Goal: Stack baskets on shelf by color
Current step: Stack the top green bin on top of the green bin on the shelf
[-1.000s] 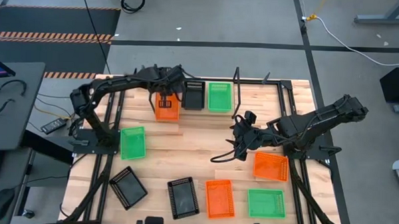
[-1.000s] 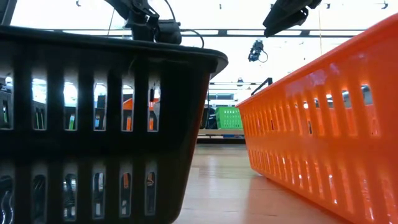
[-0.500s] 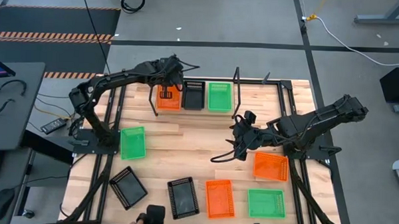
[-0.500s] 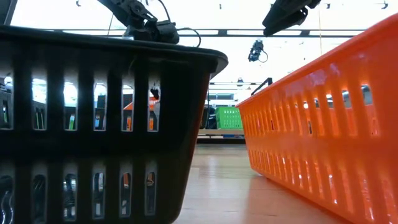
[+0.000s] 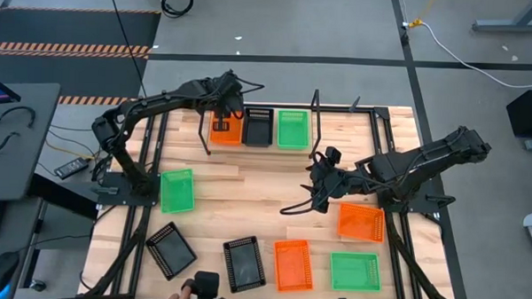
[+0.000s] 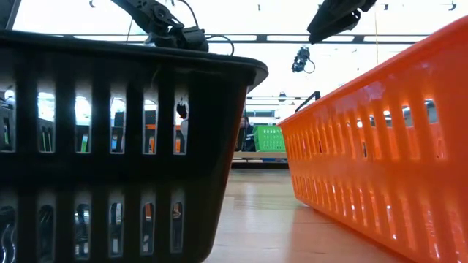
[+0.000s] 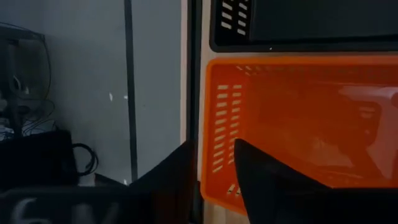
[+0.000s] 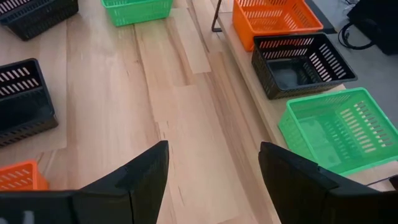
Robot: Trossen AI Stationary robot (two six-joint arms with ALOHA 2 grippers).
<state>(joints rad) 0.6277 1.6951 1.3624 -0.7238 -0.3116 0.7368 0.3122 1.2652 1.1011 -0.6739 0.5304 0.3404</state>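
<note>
Three baskets are sitting abreast on the shelf: orange basket, black basket, green basket.
Left gripper is hovering over the orange basket's rim, one finger inside and one outside; jaws parted, but can't tell if they're clear of the wall or still pinching it. Right gripper is hanging wide open mid-table, holding nothing.

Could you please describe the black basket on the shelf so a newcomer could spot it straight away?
Find the shelf along the table's far edge. Three baskets sit abreast there; the black basket is the middle one, between the orange basket and the green basket.
</note>
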